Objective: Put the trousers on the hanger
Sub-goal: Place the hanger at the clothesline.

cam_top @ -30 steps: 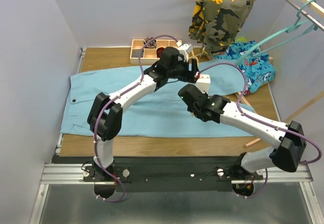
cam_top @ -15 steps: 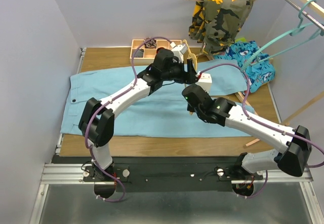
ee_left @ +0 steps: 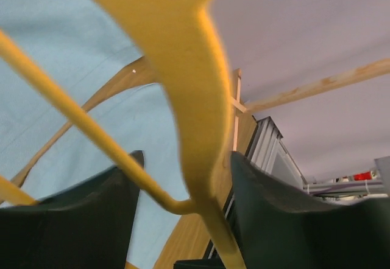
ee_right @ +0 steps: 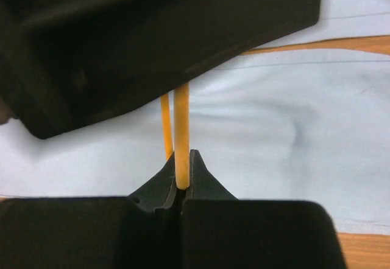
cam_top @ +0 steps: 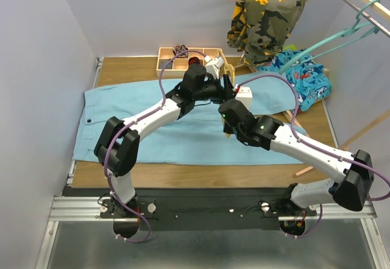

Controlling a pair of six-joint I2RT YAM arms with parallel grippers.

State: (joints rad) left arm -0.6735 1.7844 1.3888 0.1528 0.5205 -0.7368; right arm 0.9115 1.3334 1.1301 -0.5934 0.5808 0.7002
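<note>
The trousers [cam_top: 183, 132] lie spread flat across the wooden surface [cam_top: 128, 68], and the hanger [cam_top: 332, 38] is at the two grippers, held above them. Above the trousers, the right gripper [ee_right: 181, 187] is pinched tight on a thin rod of a yellow hanger [ee_right: 181, 135]. The left gripper [ee_left: 186, 159] stands spread, with the yellow hanger's neck between its fingers.

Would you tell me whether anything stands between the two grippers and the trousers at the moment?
Yes, a yellow hanger does. The right gripper is shut on its thin rod, and the left gripper, jaws open, straddles its thicker part, both above the trousers. Nothing else shows between them.
</note>
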